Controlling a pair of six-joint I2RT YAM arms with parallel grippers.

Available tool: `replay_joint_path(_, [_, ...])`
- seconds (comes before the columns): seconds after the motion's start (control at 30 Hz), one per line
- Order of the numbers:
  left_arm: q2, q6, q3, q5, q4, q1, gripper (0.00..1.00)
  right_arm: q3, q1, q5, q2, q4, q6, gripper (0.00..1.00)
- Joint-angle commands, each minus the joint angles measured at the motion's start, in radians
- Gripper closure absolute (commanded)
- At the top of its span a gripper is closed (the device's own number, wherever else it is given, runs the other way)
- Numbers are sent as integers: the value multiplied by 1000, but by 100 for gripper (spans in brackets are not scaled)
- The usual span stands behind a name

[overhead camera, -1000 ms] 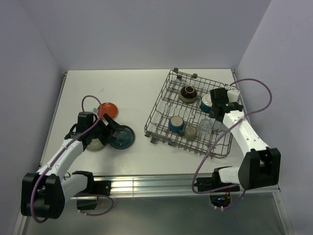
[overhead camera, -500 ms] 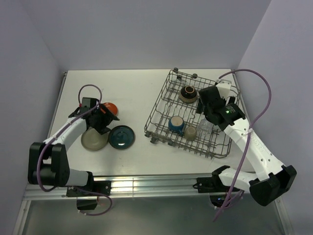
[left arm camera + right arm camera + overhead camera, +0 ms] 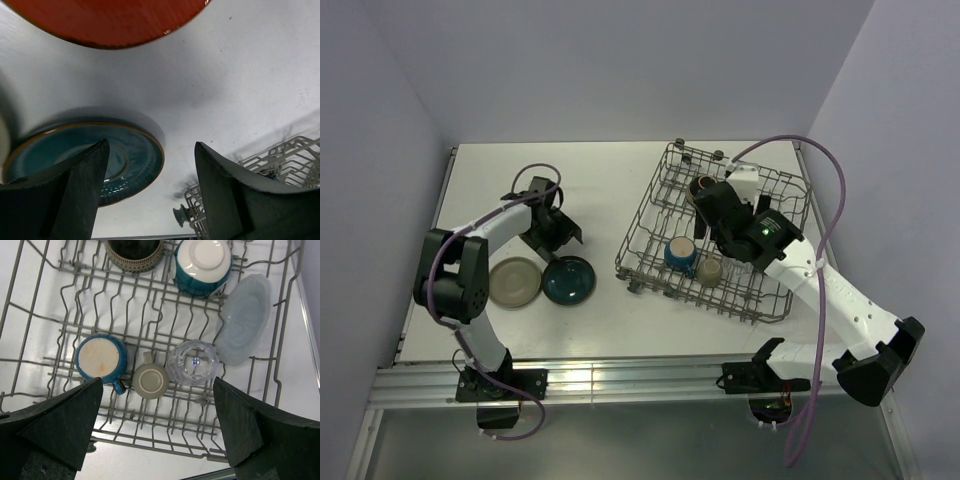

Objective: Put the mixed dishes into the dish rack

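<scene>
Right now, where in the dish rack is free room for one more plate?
Free: the dish rack's middle rows, between brown bowl and blue mug. Crowded: the near row, where mug, beige cup, glass cup and pale blue plate sit close.

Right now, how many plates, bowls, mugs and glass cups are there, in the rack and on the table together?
Plates: 4 (red-orange plate, dark teal plate, grey-beige plate, pale blue plate)
Bowls: 2 (brown bowl, cream and teal bowl)
Mugs: 2 (blue mug, beige mug)
Glass cups: 1 (clear glass cup)
Total: 9
</scene>
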Motion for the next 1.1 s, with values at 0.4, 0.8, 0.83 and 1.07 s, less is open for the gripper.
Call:
replay_joint_path(0.4, [105,-250,97,-158,-224,-92,32,-71,100,59,-81,61,-15,1])
replay_joint_path(0.8, [221,-295,204,-333,-345,-155,52,-161,102,44,-222,97,-39,1])
replay_joint_path(0.83, [234,-295,203,-334,-338,-155,56,-164,102,44,-227,100,-39,1])
replay_joint_path(1.07, [228,-276,143,-303,-240,-156,100,-178,108,18,-244,98,-38,1])
